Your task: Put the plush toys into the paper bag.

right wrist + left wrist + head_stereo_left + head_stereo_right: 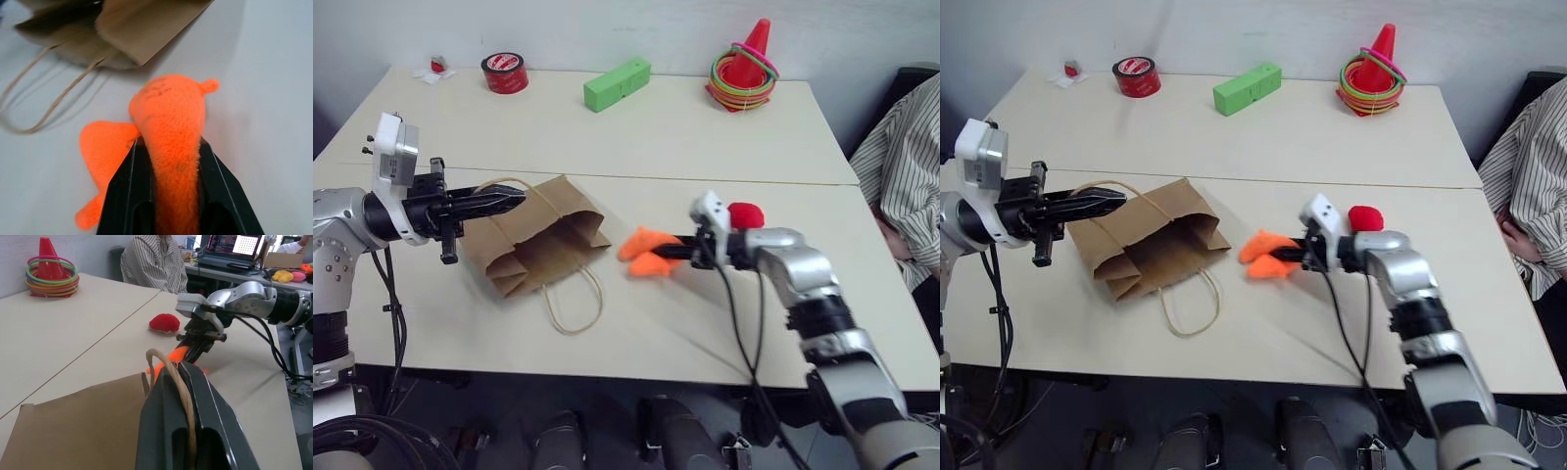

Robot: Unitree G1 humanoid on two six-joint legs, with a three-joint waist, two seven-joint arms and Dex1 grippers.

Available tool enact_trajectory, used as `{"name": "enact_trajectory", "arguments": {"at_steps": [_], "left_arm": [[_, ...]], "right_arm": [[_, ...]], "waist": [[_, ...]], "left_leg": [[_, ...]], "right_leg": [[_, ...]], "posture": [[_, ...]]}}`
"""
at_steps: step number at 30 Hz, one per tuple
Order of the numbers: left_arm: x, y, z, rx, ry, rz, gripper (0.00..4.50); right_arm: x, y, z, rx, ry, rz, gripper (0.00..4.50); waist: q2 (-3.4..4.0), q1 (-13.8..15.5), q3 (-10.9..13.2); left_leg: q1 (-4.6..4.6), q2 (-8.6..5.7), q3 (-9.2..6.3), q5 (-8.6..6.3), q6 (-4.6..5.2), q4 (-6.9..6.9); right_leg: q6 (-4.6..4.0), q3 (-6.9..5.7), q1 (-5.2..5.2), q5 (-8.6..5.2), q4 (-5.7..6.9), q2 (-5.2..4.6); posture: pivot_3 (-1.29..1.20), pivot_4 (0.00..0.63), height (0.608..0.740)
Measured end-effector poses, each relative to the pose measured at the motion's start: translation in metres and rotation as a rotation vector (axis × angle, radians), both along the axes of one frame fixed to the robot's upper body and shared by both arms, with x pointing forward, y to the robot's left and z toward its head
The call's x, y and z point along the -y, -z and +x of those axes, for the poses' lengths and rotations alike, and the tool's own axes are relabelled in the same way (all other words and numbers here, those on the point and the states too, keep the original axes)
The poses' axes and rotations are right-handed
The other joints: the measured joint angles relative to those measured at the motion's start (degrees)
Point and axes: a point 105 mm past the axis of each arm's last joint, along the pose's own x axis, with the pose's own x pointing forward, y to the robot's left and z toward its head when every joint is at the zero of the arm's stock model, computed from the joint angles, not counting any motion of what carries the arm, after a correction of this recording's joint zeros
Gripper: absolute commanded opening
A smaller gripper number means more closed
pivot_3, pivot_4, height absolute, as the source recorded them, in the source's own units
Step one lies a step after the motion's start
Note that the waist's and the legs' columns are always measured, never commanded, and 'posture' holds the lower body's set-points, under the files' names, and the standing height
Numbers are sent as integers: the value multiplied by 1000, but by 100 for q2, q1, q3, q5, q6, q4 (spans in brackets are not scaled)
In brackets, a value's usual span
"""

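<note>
Orange plush toy [168,147] pinched in right gripper [680,251], paper bag [533,245] handle clamped by left gripper [514,199]; next: carry toy into bag mouth.

The left arm is held out level from the left side, its gripper [514,201] pointed right, the two black fingers [195,396] pressed together with a tan cord handle [171,377] pinched between them. The right arm is bent in from the near right, forearm angled left, its gripper [166,161] clamped on the sides of the orange plush toy [646,252]
</note>
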Motion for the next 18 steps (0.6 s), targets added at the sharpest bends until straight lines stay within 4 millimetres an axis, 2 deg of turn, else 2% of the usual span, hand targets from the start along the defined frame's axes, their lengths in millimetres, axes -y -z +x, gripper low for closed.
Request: {"name": "enact_trajectory", "arguments": {"at_steps": [2,5,9,14,18], "left_arm": [[2,0,0,-4,9,-2,0],[7,-1,1,-6,33,-9,0],[14,-2,-1,-16,68,-15,0],[19,-2,-4,-47,99,-24,0],[24,-2,-10,-67,136,-29,0]], "right_arm": [[-11,-15,-17,4,-36,55,359],[-57,-29,-31,13,-80,166,359],[-112,-20,-38,-30,-78,218,359],[-150,-12,-22,-2,11,212,359],[-162,-22,-11,43,24,221,359]], "waist": [[0,-53,0],[-2,-197,-1],[-1,-197,0],[-4,-173,-2],[-4,-166,-2]], "left_leg": [[10,8,6,1,-6,-2],[23,7,2,6,-14,-6],[9,8,2,26,-40,-9],[0,2,3,27,-34,-4],[0,2,2,26,-32,-6]], "right_leg": [[-1,9,0,0,10,10],[-11,13,-1,5,29,25],[-20,22,-31,1,56,21],[-20,22,-36,1,54,14],[-20,21,-36,1,52,14]], "posture": [[0,150,740],[0,150,740],[0,150,740],[0,150,740],[0,150,740]]}}
